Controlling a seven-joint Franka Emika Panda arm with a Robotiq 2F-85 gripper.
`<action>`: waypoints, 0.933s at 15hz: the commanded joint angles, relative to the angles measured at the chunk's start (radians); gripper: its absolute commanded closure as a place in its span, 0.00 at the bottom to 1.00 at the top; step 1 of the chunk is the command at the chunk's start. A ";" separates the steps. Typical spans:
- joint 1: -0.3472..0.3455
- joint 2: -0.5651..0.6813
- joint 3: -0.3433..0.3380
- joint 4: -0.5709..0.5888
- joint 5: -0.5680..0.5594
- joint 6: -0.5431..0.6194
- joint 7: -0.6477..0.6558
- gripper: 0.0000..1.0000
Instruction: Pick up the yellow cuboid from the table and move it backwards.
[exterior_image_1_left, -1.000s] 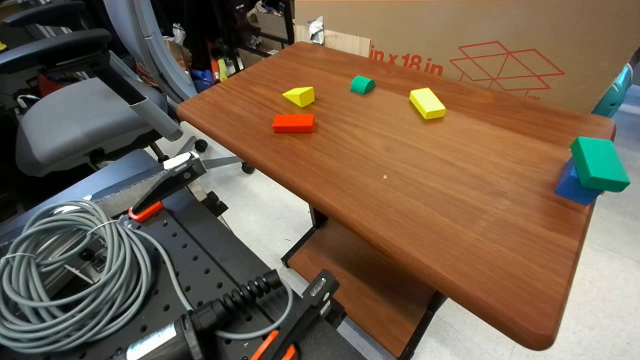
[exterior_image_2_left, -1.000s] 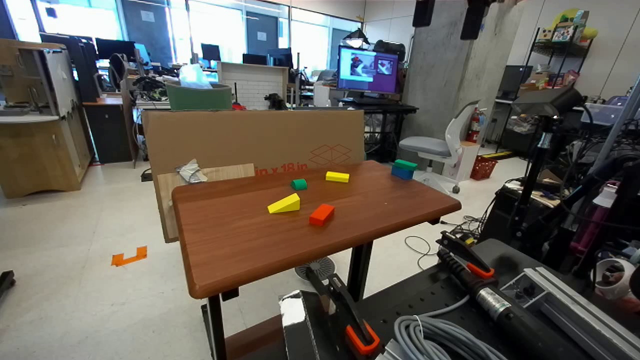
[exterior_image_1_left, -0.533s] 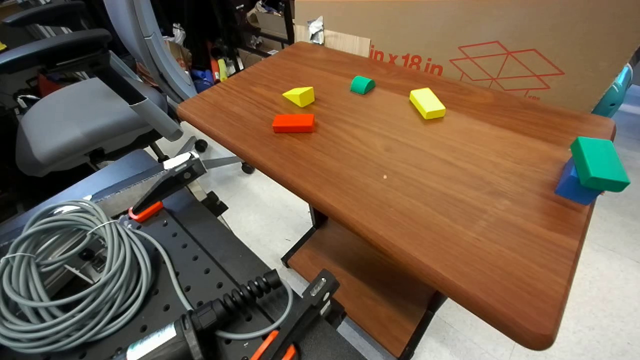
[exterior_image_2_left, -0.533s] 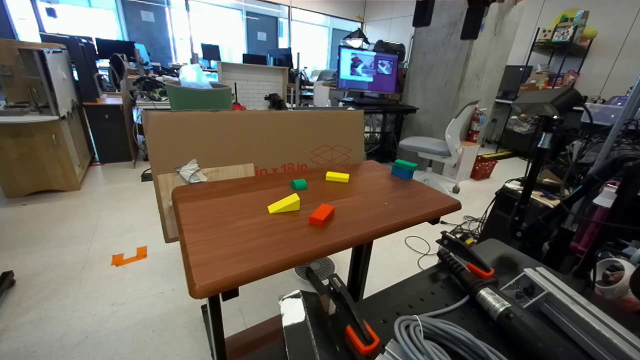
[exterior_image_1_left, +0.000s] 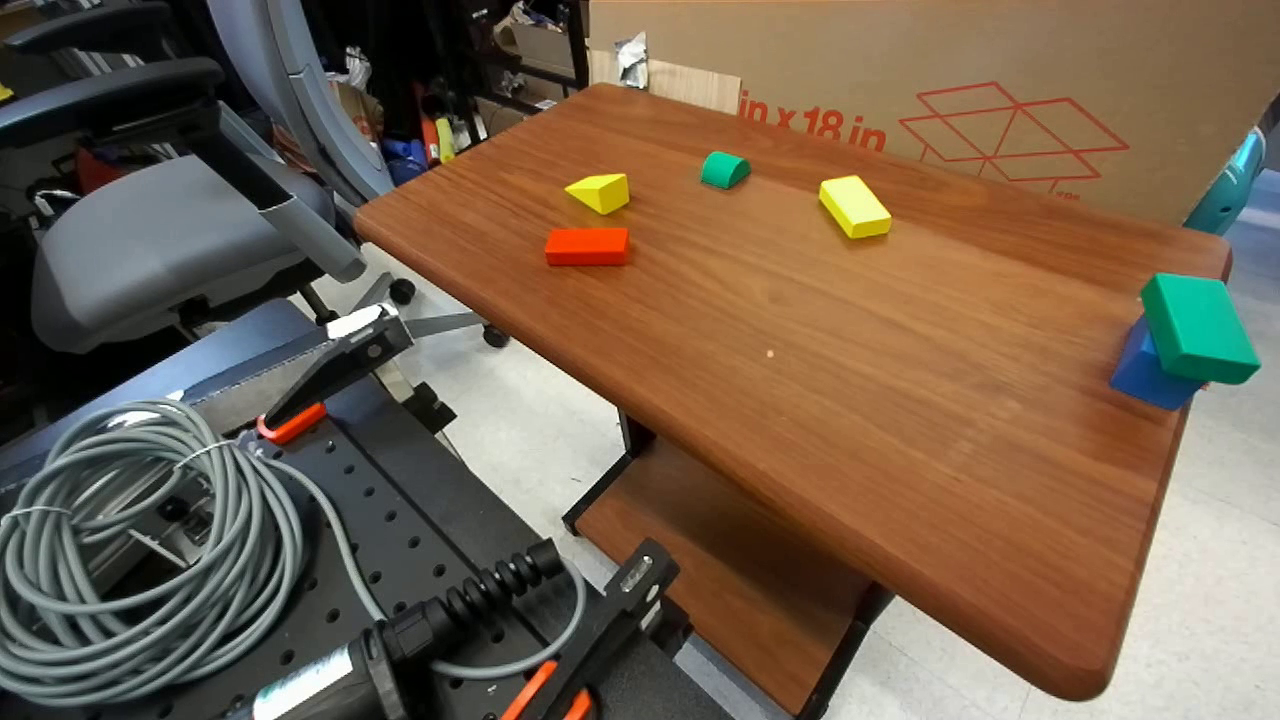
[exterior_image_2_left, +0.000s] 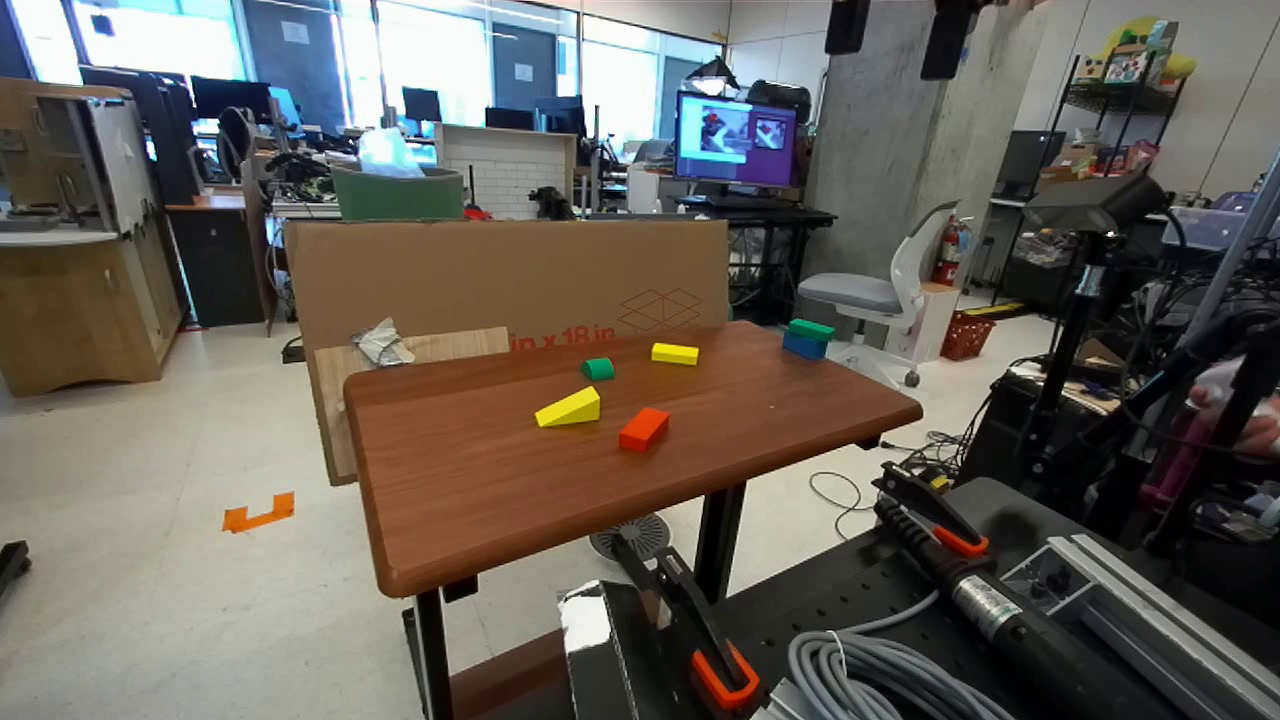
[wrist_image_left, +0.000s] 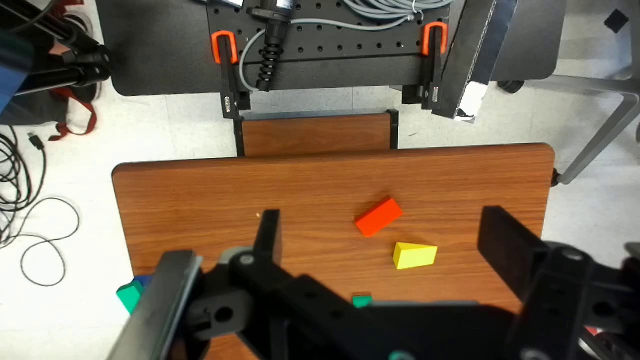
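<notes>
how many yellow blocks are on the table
2: the yellow cuboid, near the edge of the table facing the cardboard, and the yellow wedge, near the red block. Both exterior views show both; the wrist view shows only the wedge.

In an exterior view, we're seeing a broad open lane across the reddish-brown wood-grain table (exterior_image_1_left: 880, 420) to the bright yellow rectangular block (exterior_image_1_left: 855, 207). Behind it, we get just a narrow strip before the brown cardboard panel (exterior_image_1_left: 800, 50) walls us off. Left, a green half-round block (exterior_image_1_left: 725, 170) crowds near; well right, a green slab (exterior_image_1_left: 1200, 328) tops a blue block (exterior_image_1_left: 1145, 367).
</notes>
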 joint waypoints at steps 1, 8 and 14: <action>0.002 0.000 -0.002 0.002 -0.001 -0.002 0.001 0.00; 0.002 0.000 -0.002 0.002 -0.001 -0.002 0.001 0.00; -0.033 0.124 -0.026 0.153 -0.019 -0.025 0.018 0.00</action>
